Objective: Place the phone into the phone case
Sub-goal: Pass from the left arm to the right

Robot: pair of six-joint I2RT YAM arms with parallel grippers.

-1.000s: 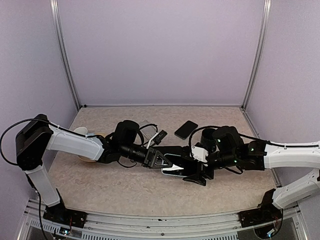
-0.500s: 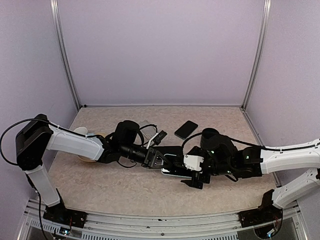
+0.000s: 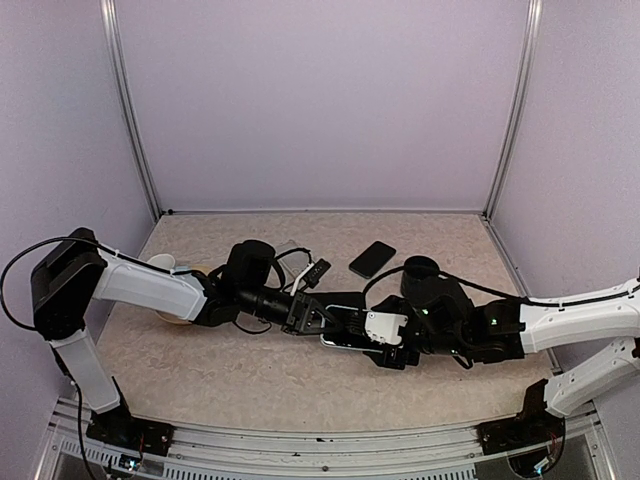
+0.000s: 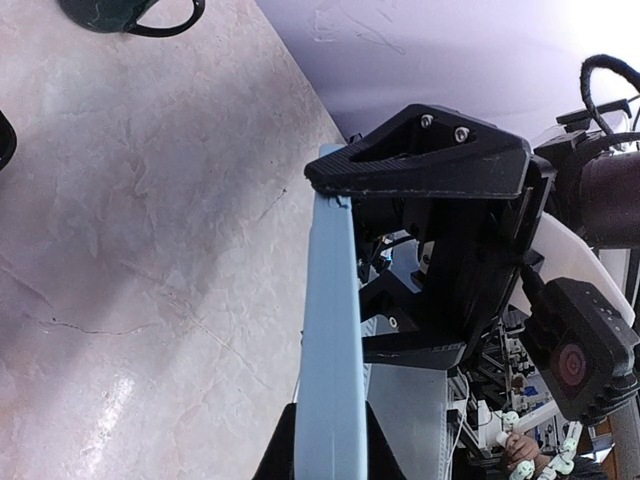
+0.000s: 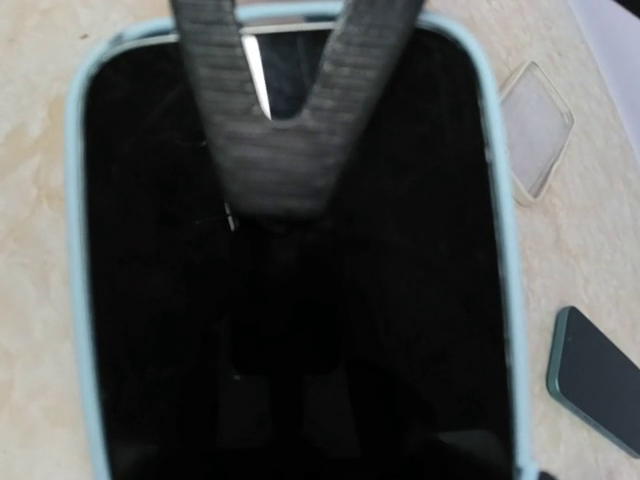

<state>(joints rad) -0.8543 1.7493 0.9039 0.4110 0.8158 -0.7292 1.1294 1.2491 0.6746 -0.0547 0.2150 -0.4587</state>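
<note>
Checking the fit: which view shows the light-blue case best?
The right wrist view: the light-blue case rims the black phone, seen face-on. The left wrist view shows only its thin edge; the top view, just a sliver.

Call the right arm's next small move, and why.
Probably press the right gripper down on the end of the phone nearest it, to seat it in the phone case. The right wrist view shows the black screen framed by the pale blue rim on three sides. The left gripper pinches the far end, one finger across the glass. The near edge is out of frame, so unconfirmed.
</note>
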